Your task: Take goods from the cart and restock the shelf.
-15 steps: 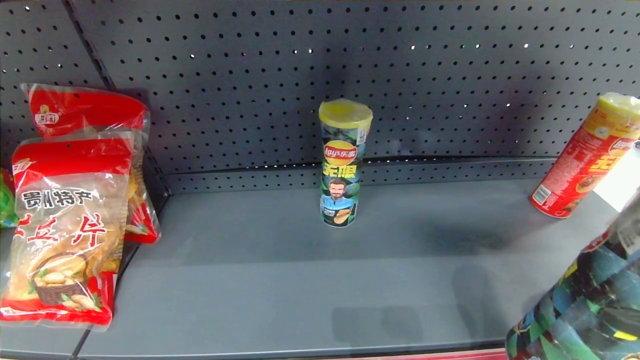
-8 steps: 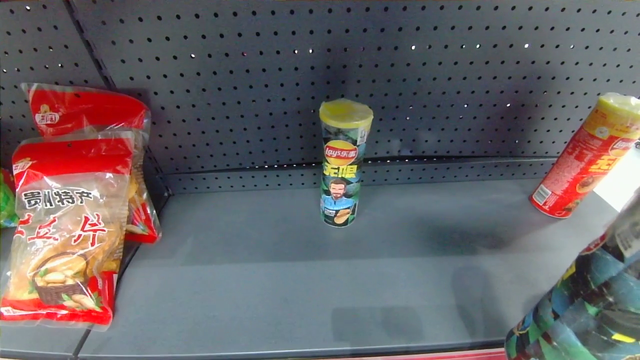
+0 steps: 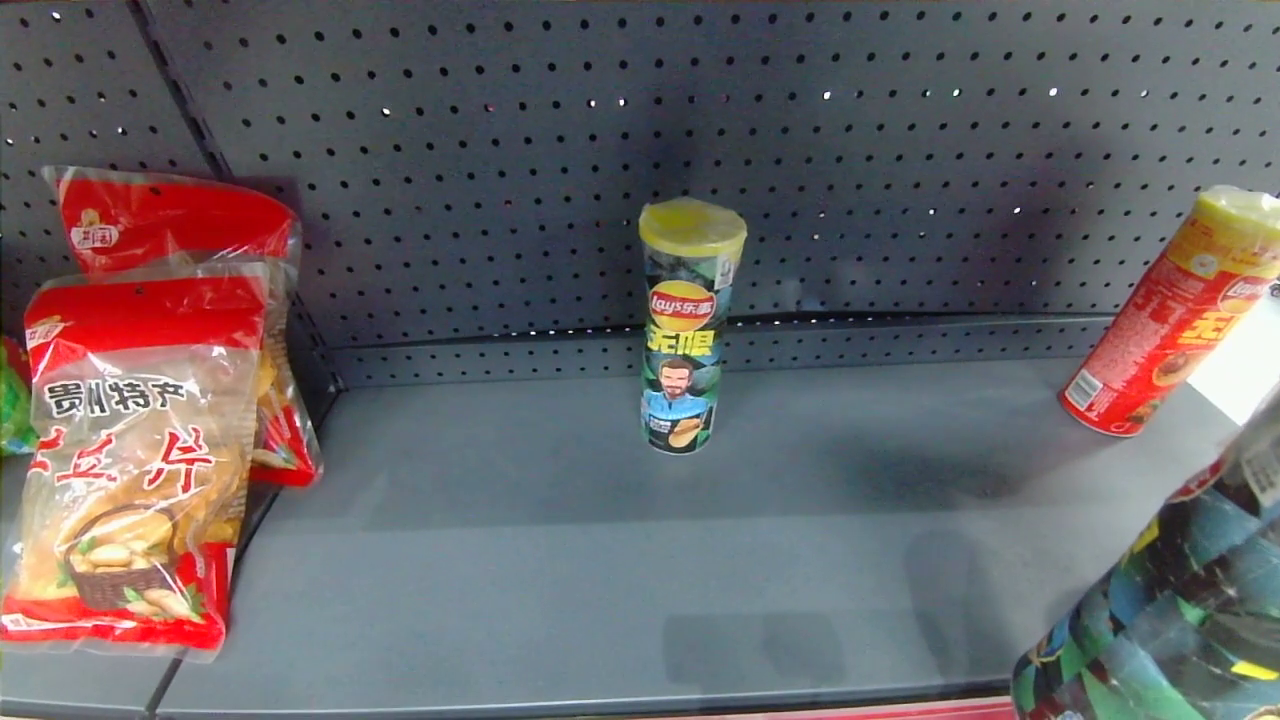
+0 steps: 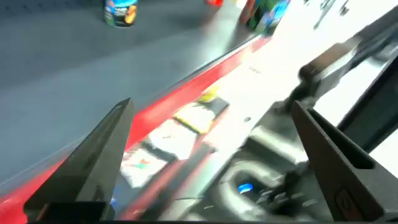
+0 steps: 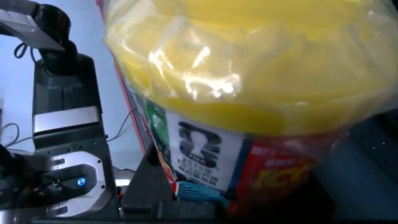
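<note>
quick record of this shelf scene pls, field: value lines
shelf: grey, pegboard back
green can: upright, mid shelf, near the back
red can: far right, looks tilted
snack bags: two red ones, at the left
held can: in the right gripper, at the shelf's front right
left gripper: open, empty, by the shelf's red front edge

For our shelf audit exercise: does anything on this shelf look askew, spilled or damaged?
Nothing clearly stands out. The green can stands upright, and the bags are propped at the left end. The red can looks slanted, but the post slants the mirrored way, so that is likely the camera's angle.
</note>
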You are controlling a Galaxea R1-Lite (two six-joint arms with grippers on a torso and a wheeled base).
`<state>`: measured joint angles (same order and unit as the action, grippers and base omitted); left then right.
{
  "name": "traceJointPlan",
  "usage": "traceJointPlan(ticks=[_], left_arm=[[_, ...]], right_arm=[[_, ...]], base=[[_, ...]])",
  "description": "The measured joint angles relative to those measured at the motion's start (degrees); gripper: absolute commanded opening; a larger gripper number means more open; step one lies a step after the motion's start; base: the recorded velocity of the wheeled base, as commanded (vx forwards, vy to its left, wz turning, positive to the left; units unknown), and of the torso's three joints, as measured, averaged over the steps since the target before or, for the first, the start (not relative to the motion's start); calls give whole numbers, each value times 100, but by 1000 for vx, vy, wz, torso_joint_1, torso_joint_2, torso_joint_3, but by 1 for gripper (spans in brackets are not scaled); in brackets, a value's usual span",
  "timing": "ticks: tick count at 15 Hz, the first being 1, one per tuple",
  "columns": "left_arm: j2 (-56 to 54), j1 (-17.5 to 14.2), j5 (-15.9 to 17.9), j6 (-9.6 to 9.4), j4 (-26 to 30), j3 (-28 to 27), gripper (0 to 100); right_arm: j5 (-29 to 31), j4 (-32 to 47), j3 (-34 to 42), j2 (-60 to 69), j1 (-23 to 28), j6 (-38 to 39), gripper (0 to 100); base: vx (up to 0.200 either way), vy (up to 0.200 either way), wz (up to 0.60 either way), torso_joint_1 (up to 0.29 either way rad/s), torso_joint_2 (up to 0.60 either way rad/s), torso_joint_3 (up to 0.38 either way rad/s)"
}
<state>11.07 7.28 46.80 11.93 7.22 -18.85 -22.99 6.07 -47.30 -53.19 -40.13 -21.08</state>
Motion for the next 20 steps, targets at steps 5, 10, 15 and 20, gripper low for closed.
traceJointPlan(ticks=[5,10,15,20], left_arm=[[574,-20,-1303,-850,-679,2,100],[1665,446,-1936,-1751,-1151,-69,100],[2983,1454,-2833,-1762,-1509,-236,100],[4166,2177,-3714,-1705,-1988,-562,100]], right_arm=[[-2,6,17,10,-9,0,0],[0,17,69,5,-13,1,0],[0,22,78,-83,-20,0,0],[0,24,85,-138,-13,4,0]], base=[[0,0,0,0,0,0],[0,0,0,0,0,0],[0,0,0,0,0,0],[0,0,0,0,0,0]])
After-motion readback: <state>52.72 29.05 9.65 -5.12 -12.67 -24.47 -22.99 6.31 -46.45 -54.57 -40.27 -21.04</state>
